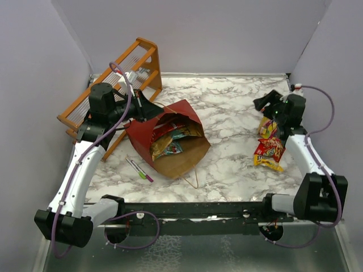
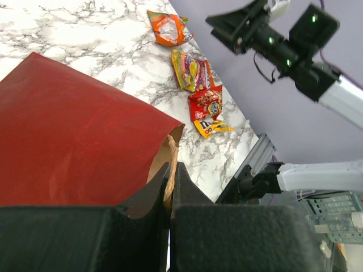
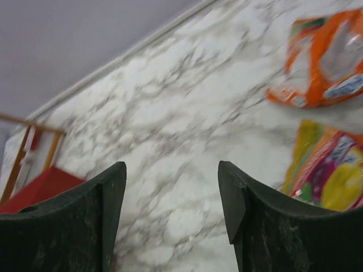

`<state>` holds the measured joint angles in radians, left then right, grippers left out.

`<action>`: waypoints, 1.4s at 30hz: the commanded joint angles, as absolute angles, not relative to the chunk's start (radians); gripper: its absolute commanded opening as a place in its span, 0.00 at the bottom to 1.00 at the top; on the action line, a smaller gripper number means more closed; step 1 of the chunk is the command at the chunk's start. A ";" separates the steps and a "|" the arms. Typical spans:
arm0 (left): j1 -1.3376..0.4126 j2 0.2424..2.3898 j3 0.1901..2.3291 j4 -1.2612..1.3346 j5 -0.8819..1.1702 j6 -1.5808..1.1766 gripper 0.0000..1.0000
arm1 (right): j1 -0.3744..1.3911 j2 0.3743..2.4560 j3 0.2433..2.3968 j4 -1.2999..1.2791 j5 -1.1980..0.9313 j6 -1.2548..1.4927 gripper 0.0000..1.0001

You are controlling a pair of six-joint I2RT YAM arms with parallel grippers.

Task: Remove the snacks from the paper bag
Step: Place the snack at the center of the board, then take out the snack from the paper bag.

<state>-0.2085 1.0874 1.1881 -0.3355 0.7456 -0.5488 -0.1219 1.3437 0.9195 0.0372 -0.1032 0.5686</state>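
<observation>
The dark red paper bag lies on its side at centre left, with its kraft mouth facing the near edge. Several snacks show inside the mouth. My left gripper is shut on the bag's upper loop handle; in the left wrist view the jaws pinch the twisted tan paper handle of the bag. Several snack packets lie on the table at the right, orange, yellow-pink and red. My right gripper is open and empty above the marble beside them, with the orange packet to its right.
An orange wooden rack stands at the back left behind the left arm. A green and a pink marker lie in front of the bag. The bag's other tan loop handle trails toward the near edge. Grey walls enclose the table.
</observation>
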 commanded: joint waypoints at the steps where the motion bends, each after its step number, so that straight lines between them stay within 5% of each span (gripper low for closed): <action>1: -0.202 1.076 1.205 -0.299 0.753 -0.561 0.00 | -0.007 1.214 0.742 0.120 -0.410 0.564 0.66; 12: -0.202 1.081 1.203 -0.294 0.748 -0.555 0.00 | 0.509 0.872 0.632 0.076 -0.554 0.398 0.66; 16: -0.202 1.087 1.199 -0.284 0.751 -0.561 0.00 | 0.665 0.795 0.590 0.128 -0.471 0.240 0.82; 21: -0.202 1.085 1.210 -0.303 0.742 -0.550 0.00 | 0.904 0.869 0.601 0.167 -0.325 -0.006 0.98; 26: -0.202 1.077 1.200 -0.305 0.738 -0.556 0.00 | 1.085 1.072 0.618 0.246 -0.091 -0.263 1.00; 33: -0.202 1.073 1.197 -0.305 0.739 -0.552 0.00 | 1.095 1.278 0.567 0.466 -0.036 -0.618 0.92; 42: -0.202 1.067 1.186 -0.292 0.750 -0.566 0.00 | 1.094 1.536 0.633 0.594 -0.070 -0.822 0.59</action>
